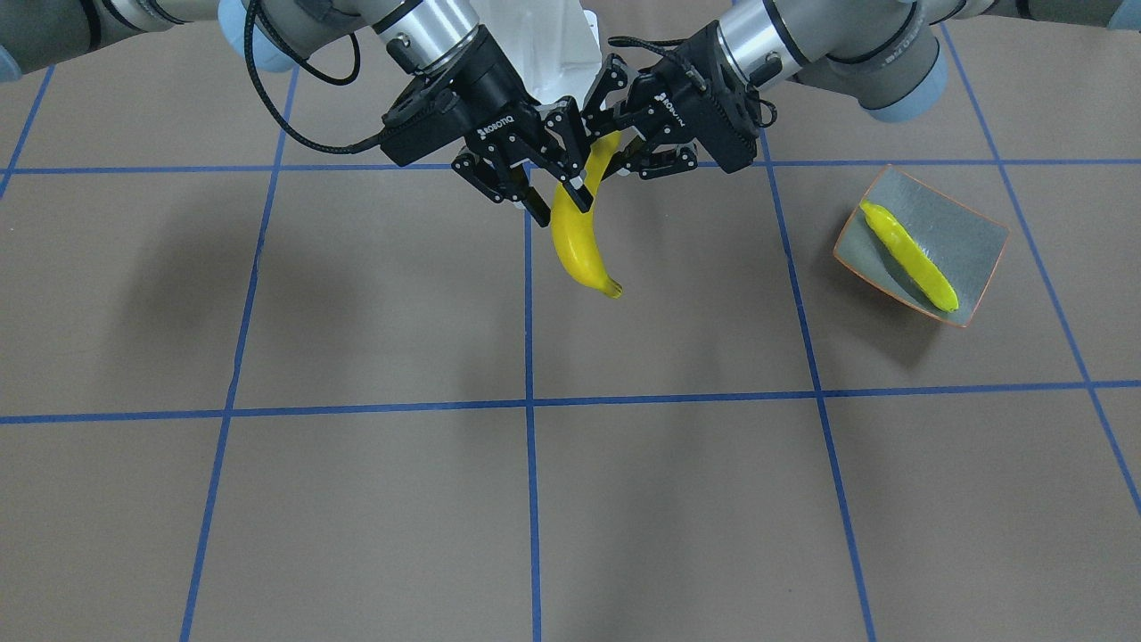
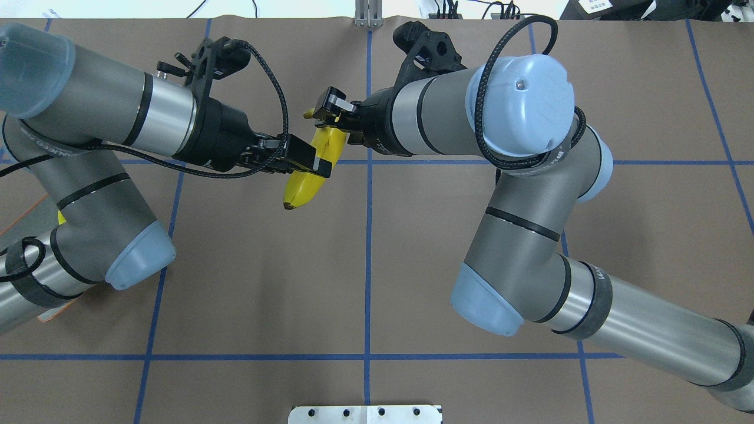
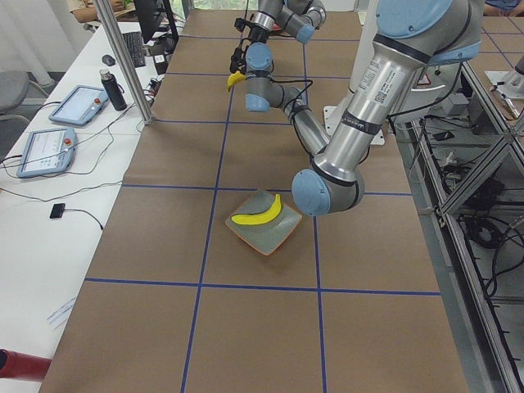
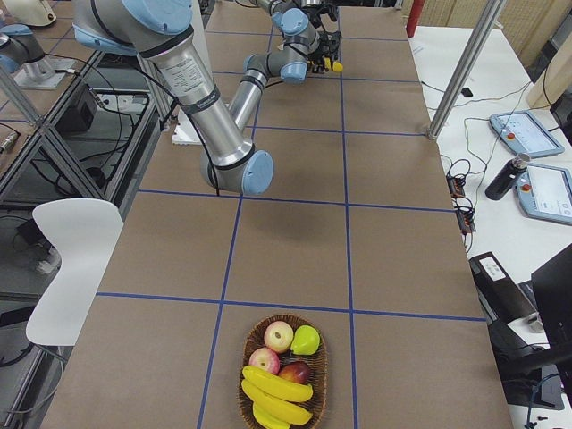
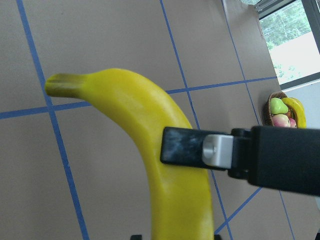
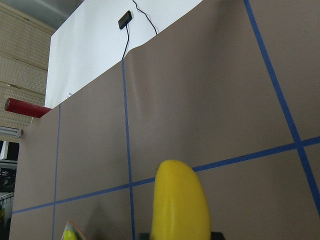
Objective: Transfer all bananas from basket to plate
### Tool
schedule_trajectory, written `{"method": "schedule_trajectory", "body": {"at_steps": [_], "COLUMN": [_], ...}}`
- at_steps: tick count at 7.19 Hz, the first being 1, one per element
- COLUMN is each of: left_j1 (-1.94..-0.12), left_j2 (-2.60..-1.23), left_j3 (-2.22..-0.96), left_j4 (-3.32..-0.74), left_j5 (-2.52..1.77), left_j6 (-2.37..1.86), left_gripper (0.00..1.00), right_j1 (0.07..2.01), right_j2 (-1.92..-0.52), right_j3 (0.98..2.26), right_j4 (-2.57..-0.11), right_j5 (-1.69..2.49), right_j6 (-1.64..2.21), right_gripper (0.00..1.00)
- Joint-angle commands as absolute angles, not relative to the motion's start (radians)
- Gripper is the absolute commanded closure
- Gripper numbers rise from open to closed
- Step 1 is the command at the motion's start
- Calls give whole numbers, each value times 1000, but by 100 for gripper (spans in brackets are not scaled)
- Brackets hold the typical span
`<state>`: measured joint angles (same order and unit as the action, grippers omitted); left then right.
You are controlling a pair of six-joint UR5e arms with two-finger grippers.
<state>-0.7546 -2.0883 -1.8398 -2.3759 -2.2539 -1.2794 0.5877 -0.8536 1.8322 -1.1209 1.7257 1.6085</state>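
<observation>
One banana (image 1: 579,250) hangs above the table's middle, its lower end free. My right gripper (image 1: 557,203) is opening on it about halfway along. My left gripper (image 1: 624,143) is shut on its upper end. In each wrist view, that gripper's own fingertips flank the banana (image 5: 150,115) (image 6: 180,200). The grey-green plate (image 1: 963,236) sits on my left side, and a second banana (image 1: 909,254) lies across it. At the table's far right end, the wicker basket (image 4: 322,357) holds three bananas (image 4: 277,386).
Three apples (image 4: 279,336) and a green pear (image 4: 306,340) share the basket. Blue tape lines grid the brown table. A metal post (image 4: 465,63) and a side table with tablets stand along the operators' side.
</observation>
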Motion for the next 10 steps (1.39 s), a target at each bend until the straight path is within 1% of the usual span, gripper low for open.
{"method": "schedule_trajectory", "body": {"at_steps": [1, 2, 3, 5, 6, 7, 8, 10], "left_j1": [-759, -764, -778, -882, -912, -940, -968, -973], "left_j2": [-2082, -2047, -1961, -1782, -1711, -1630, -1515, -1340], "left_j3": [-1841, -1847, -1883, -1925, -1927, -1927, -1927, -1927], "left_j4": [-2372, -2372, -2372, -2372, -2372, -2372, -2370, -2368], "left_j5": [-2253, -2253, -2252, -2249, -2247, -2246, -2206, -2116], "left_j6": [-1281, -1281, -1278, -1272, -1258, -1215, -1066, -864], "left_gripper": [100, 100, 100, 100, 100, 100, 100, 100], "right_j1": [581, 597, 632, 691, 736, 767, 790, 868], "right_j2": [-856, -867, -889, -1012, -1049, -1052, -1057, -1139], "right_j3": [1838, 1844, 1845, 1890, 1907, 1914, 1913, 1916], "right_j4": [-1120, -1121, -1130, -1138, -1202, -1309, -1407, -1485], "right_j5": [1686, 1687, 1695, 1750, 1787, 1813, 1816, 1880], "right_j6": [1605, 1598, 1595, 1591, 1574, 1507, 1412, 1199], "right_gripper": [0, 0, 0, 0, 0, 0, 0, 0]}}
